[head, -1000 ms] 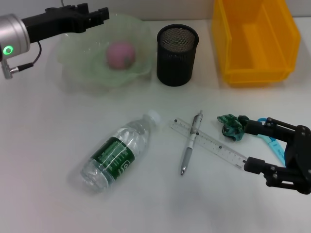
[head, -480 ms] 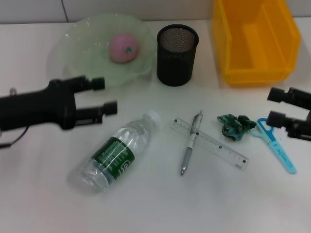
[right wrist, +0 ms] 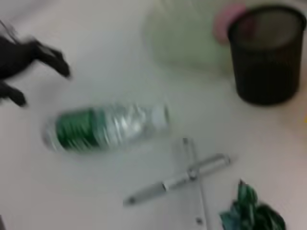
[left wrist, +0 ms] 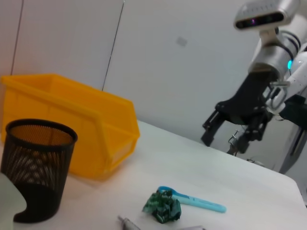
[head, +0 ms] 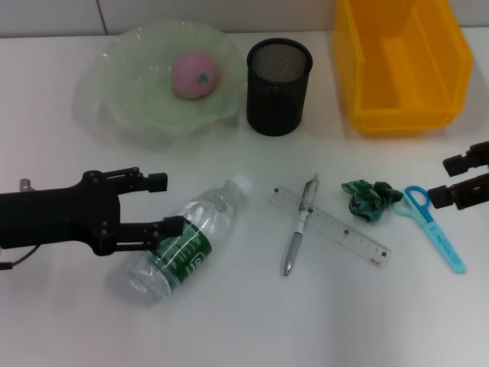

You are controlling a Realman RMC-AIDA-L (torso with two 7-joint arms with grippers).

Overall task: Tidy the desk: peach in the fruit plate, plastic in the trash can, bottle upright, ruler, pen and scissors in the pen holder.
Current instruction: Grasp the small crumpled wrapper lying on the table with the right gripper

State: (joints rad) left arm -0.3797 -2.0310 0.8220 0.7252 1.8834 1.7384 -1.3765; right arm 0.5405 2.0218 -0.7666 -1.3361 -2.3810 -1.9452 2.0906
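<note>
The peach (head: 195, 75) lies in the pale green fruit plate (head: 122, 99). A clear bottle (head: 187, 238) with a green label lies on its side. My left gripper (head: 166, 202) is open at the bottle's left, its lower finger (head: 164, 225) over the label. A pen (head: 299, 226) lies across the clear ruler (head: 344, 233). Right of them are the crumpled green plastic (head: 369, 197) and the blue scissors (head: 435, 228). My right gripper (head: 443, 181) stands open at the right edge, just above the scissors. The left wrist view shows the plastic (left wrist: 163, 207), the scissors (left wrist: 194, 200) and the right gripper (left wrist: 230, 129).
The black mesh pen holder (head: 279, 76) stands upright at the back centre, beside the plate. The yellow bin (head: 401, 61) sits at the back right. The right wrist view shows the bottle (right wrist: 105, 127), the pen (right wrist: 177, 179) and the pen holder (right wrist: 266, 52).
My left gripper left the plate and came down to the lying bottle, the peach staying in the plate. My right gripper drew back from the plastic to the right edge.
</note>
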